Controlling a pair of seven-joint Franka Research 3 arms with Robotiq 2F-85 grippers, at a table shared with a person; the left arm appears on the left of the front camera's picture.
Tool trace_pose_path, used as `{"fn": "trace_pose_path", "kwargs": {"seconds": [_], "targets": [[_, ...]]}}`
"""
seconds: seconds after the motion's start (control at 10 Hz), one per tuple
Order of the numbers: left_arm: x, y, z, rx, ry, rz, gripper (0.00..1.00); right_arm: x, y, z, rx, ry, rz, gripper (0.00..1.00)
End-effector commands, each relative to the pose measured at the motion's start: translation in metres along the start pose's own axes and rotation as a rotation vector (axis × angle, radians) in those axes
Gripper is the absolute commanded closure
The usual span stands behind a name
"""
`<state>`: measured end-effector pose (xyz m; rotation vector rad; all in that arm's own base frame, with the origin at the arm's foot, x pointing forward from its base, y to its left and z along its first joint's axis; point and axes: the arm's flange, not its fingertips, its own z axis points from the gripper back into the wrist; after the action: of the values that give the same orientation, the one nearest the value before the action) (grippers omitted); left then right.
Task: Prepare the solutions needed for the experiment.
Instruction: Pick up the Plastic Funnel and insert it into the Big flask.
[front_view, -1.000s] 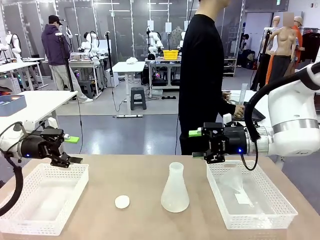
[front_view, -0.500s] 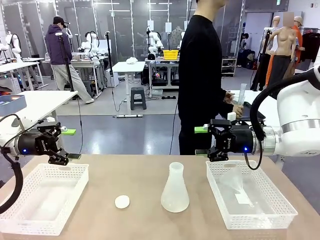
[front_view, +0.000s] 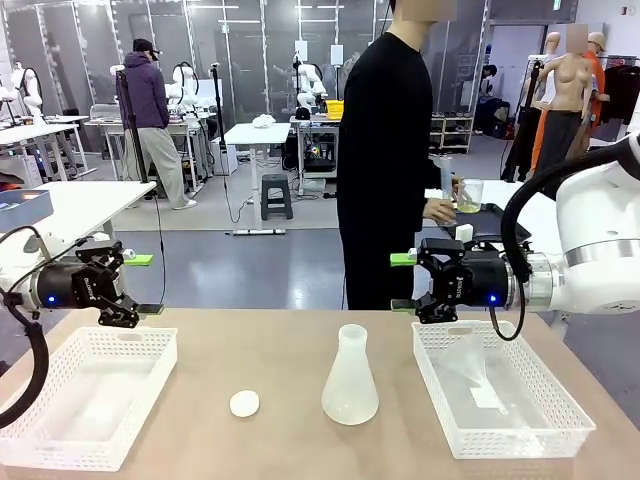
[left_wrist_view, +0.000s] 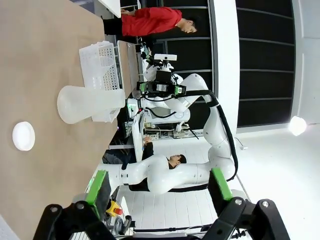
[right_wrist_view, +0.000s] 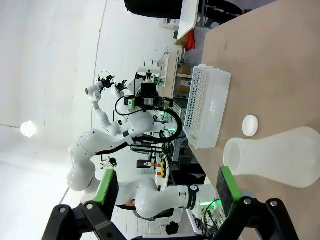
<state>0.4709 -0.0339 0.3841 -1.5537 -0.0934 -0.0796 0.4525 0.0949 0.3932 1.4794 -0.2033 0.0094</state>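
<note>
The solutions are a little pale yellow-green liquid in a clear beaker (front_view: 469, 196), held in the hand of the person in black (front_view: 385, 160) beyond the table's far edge. An empty translucent conical flask (front_view: 350, 378) stands upright mid-table, also seen as the flask (left_wrist_view: 90, 103) and the flask (right_wrist_view: 275, 157). My left gripper (front_view: 143, 284) hovers open above the left basket's far corner, holding nothing; its green pads (left_wrist_view: 97, 185) are spread wide. My right gripper (front_view: 403, 282) is open and empty above the right basket's far left corner, with its pads (right_wrist_view: 227, 185) apart.
A white mesh basket (front_view: 40, 455) sits front left. Another basket (front_view: 545, 440) at the right holds a clear plastic funnel (front_view: 470, 370). A small white round disc (front_view: 244, 403) lies left of the flask. A side table (front_view: 500, 215) stands behind the person.
The person has stepped left and now holds the beaker of liquid up in view. My left gripper rose a little; the right gripper rose slightly.
</note>
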Motion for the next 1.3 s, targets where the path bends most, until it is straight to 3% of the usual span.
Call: {"fn": "trace_pose_path", "kwargs": {"seconds": [0.0,0.2,0.3,0.6,0.8,0.9,1.0,1.1,1.2], "targets": [[-0.001,-0.001,0.000,0.005,0.010,-0.008,0.00,0.001,0.000,-0.002,-0.013,-0.007,0.003,0.00],[-0.001,-0.001,0.000,0.005,0.010,-0.008,0.00,0.000,0.000,0.000,0.000,0.000,0.000,0.00],[-0.001,-0.001,0.000,0.005,0.010,-0.008,0.00,-0.004,0.017,-0.006,-0.142,0.115,0.144,0.00],[-0.001,-0.001,0.000,0.005,0.010,-0.008,0.00,-0.003,0.065,0.000,-0.456,0.288,0.450,0.00],[-0.001,-0.001,0.000,0.005,0.010,-0.008,0.00,0.004,0.079,-0.006,-0.758,0.394,0.560,0.00],[-0.001,-0.001,0.000,0.005,0.010,-0.008,0.00,0.009,0.081,-0.012,-0.850,0.435,0.611,0.00],[-0.001,-0.001,0.000,0.005,0.010,-0.008,0.00,0.020,0.081,-0.018,-0.950,0.381,0.684,0.00],[-0.001,-0.001,0.000,0.005,0.010,-0.008,0.00,0.034,0.079,-0.021,-1.192,0.293,0.719,0.00],[-0.001,-0.001,0.000,0.005,0.010,-0.008,0.00,0.042,0.078,-0.023,-1.216,0.334,0.738,0.00]]}}
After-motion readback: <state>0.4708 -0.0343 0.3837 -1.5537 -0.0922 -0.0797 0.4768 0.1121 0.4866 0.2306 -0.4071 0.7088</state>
